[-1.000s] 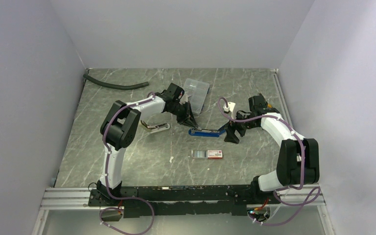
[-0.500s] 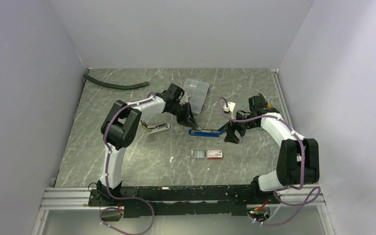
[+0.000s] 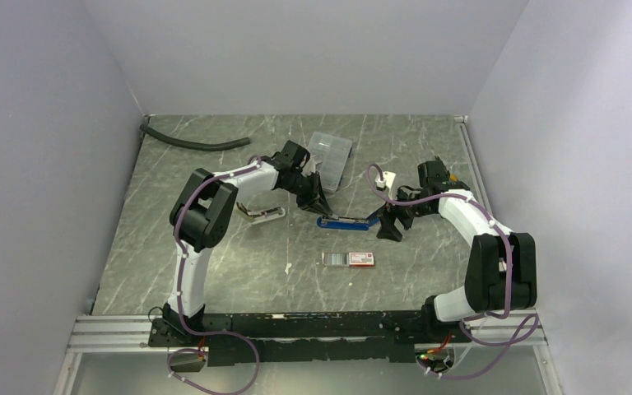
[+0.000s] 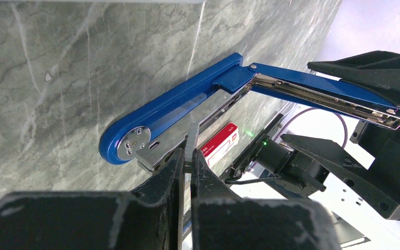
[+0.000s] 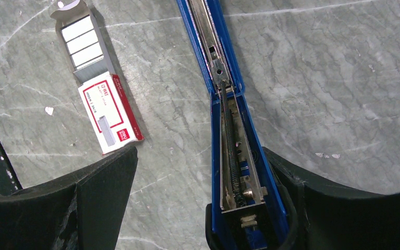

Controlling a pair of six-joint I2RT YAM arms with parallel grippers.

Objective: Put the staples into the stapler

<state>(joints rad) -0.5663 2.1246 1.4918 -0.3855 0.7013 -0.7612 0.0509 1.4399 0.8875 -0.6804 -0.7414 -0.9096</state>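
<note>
The blue stapler (image 3: 341,220) lies swung open on the table between the two arms. My left gripper (image 4: 188,156) is shut on a thin silvery strip of staples (image 4: 191,139), held on edge just above the front end of the stapler (image 4: 187,104). My right gripper (image 5: 200,161) is open. The stapler's raised top arm (image 5: 239,172), spring showing, leans against the right finger (image 5: 312,208), and the left finger stands well clear. More staples (image 5: 83,41) sit in the grey tray slid out of the white box with a red end (image 5: 107,112).
The staple box (image 3: 350,259) lies nearer the arm bases than the stapler. A clear compartment case (image 3: 332,156) stands behind the left gripper (image 3: 317,204). A second, white stapler lies open to the left, and a black hose (image 3: 193,141) at the back left.
</note>
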